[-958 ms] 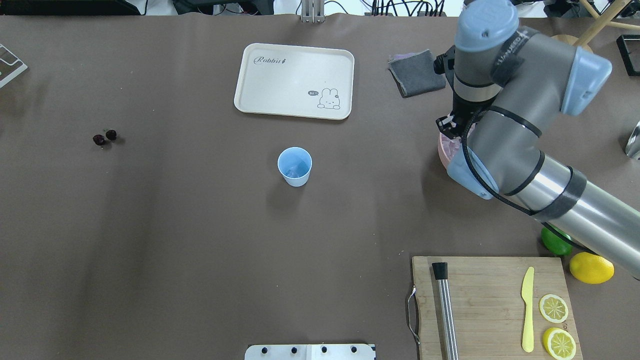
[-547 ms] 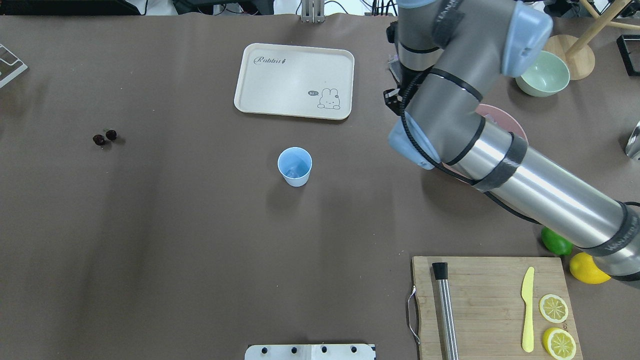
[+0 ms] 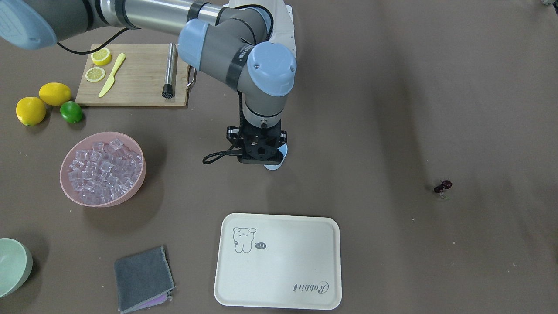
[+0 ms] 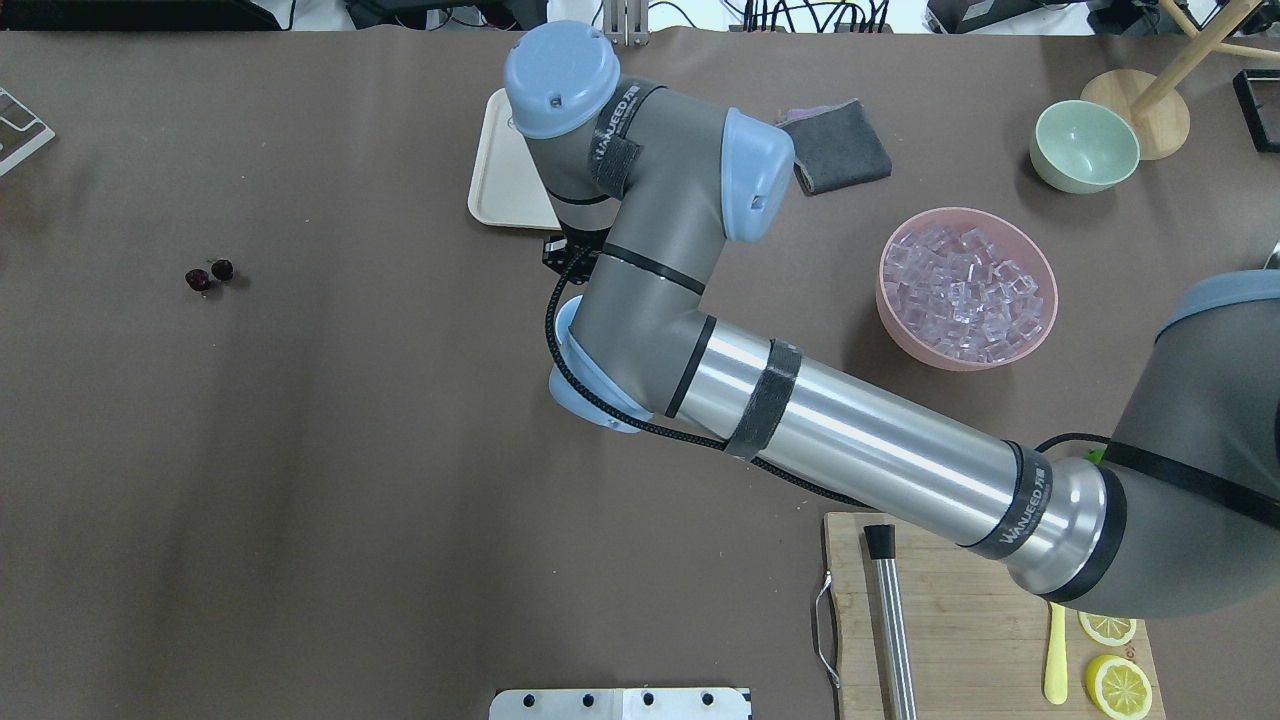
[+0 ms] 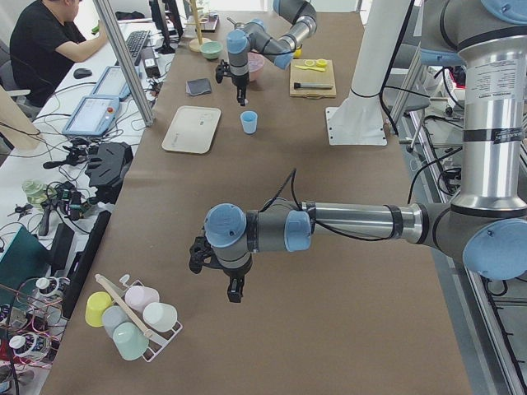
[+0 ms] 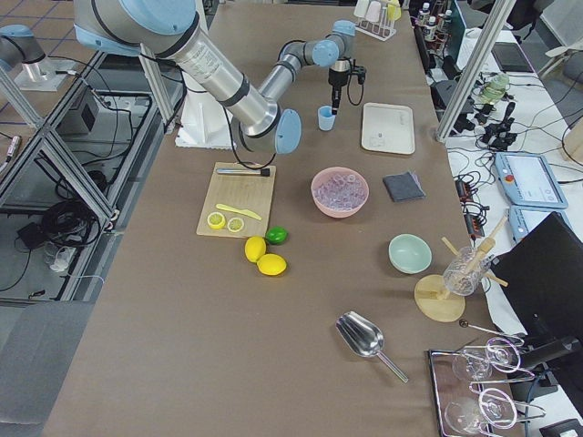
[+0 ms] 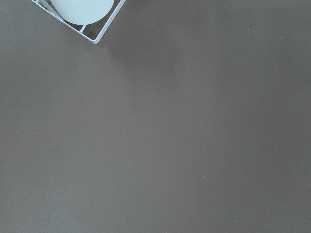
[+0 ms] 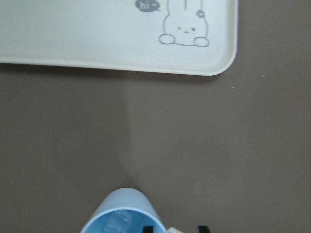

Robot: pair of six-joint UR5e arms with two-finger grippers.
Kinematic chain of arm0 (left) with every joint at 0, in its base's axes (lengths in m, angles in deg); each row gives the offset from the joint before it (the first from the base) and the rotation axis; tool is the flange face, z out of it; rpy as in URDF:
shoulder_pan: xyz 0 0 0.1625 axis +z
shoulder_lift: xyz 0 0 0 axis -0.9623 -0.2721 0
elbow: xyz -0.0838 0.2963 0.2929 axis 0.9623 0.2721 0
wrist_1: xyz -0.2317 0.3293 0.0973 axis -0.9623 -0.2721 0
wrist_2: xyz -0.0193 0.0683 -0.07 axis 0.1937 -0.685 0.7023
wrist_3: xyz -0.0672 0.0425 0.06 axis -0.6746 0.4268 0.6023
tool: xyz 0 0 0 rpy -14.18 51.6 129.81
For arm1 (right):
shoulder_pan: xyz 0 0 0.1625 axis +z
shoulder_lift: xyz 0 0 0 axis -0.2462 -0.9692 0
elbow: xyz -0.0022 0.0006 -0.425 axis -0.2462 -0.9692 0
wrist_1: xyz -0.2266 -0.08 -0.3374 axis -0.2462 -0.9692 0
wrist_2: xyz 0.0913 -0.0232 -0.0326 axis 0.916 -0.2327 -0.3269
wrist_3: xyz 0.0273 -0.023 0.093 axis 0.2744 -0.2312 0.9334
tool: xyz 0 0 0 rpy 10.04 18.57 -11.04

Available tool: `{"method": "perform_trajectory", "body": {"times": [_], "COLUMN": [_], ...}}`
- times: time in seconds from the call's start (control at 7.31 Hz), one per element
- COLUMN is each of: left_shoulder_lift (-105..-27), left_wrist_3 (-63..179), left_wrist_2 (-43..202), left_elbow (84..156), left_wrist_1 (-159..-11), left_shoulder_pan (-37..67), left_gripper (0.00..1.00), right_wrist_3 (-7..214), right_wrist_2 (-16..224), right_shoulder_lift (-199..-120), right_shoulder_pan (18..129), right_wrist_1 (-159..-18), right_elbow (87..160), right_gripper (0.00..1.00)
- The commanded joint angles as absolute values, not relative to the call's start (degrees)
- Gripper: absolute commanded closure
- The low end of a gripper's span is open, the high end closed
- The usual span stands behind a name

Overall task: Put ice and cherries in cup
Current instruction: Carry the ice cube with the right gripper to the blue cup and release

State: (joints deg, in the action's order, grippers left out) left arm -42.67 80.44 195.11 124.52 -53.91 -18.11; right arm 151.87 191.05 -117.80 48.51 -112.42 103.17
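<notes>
The light blue cup [image 3: 278, 162] stands mid-table, partly under my right gripper [image 3: 260, 153]. In the right wrist view the cup [image 8: 121, 216] sits at the bottom edge with ice [image 8: 115, 224] inside, and my right gripper [image 8: 172, 229] is shut on a clear ice cube just over its rim. The pink bowl [image 4: 900, 330] holds many ice cubes [image 4: 965, 290]. The cherries [image 4: 209, 275] lie far off on the table. My left gripper [image 5: 235, 292] hangs over bare table; I cannot tell whether it is open or shut.
A cream tray [image 3: 279, 261] lies just beyond the cup. A grey cloth [image 3: 141, 277], a pale green bowl [image 4: 1085, 145], a cutting board [image 3: 135, 78] with knife and lemon slices, lemons and a lime [image 3: 71, 112] are around. A cup rack [image 7: 82, 9] is near my left wrist.
My right arm has swung left from over the pink bowl to above the cup, uncovering the bowl and covering the cup in the overhead view.
</notes>
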Motion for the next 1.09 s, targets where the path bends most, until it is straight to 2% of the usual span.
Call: {"method": "perform_trajectory", "body": {"times": [0.0,0.14,0.27,0.68,0.96], "left_shoulder_lift": [-43.1,-43.4,-43.4,-43.5,-43.4], "left_wrist_3": [80.3,80.3,80.3,80.3,80.3], "left_wrist_2": [195.0,195.1,195.1,195.1,195.3], "left_elbow": [123.2,121.1,119.6,119.5,119.6], "left_wrist_1": [-55.3,-57.8,-60.0,-60.4,-60.4], "left_shoulder_pan": [-18.1,-18.1,-18.1,-18.1,-18.1], "left_gripper": [0.02,0.02,0.02,0.02,0.02], "right_wrist_3": [153.5,153.2,152.7,150.8,137.8], "right_wrist_2": [191.5,191.4,191.4,192.4,193.8], "right_shoulder_lift": [-117.4,-117.9,-119.1,-125.8,-138.0], "right_shoulder_pan": [47.5,47.4,47.3,49.7,56.1], "right_wrist_1": [-108.1,-108.2,-108.2,-115.3,-118.2], "right_elbow": [101.8,101.9,103.0,114.9,124.2], "right_gripper": [0.75,0.41,0.01,0.01,0.01]}}
